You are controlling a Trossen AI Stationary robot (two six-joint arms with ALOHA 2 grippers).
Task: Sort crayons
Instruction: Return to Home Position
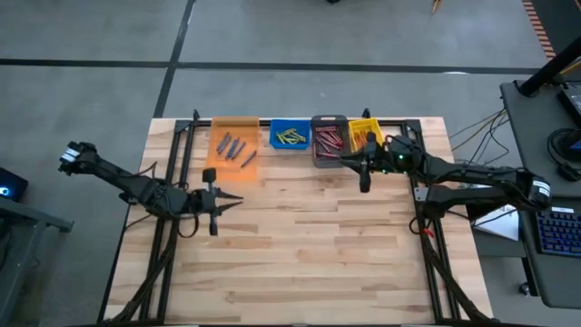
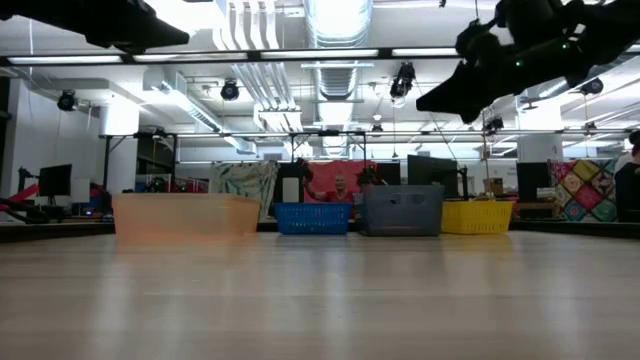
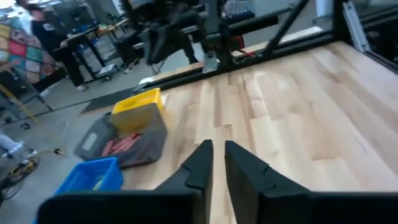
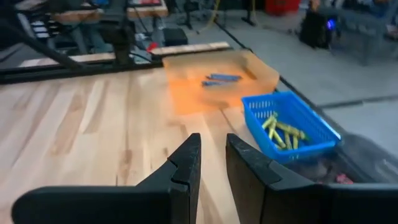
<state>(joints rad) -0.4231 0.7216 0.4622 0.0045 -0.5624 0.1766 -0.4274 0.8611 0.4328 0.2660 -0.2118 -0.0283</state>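
Observation:
The crayons lie sorted in four bins along the table's far edge. Blue crayons [image 1: 231,147] are in the orange bin [image 1: 218,170] and yellow-green crayons [image 1: 290,137] in the blue bin [image 1: 273,136]. Red crayons [image 1: 328,140] are in the grey bin [image 1: 329,161] and orange crayons [image 1: 363,136] in the yellow bin [image 1: 365,122]. My left gripper [image 1: 236,202] hangs above bare wood near the orange bin, its fingers [image 3: 202,165] nearly together with nothing between them. My right gripper [image 1: 345,161] hovers by the grey bin's near right corner, slightly open [image 4: 214,158] and empty.
Black frame rails [image 1: 182,154] run along the table's left and right sides and behind the bins. Bare wooden tabletop [image 1: 309,236] fills the middle and near part. In the low view both arms [image 2: 500,60] hang well above the table surface.

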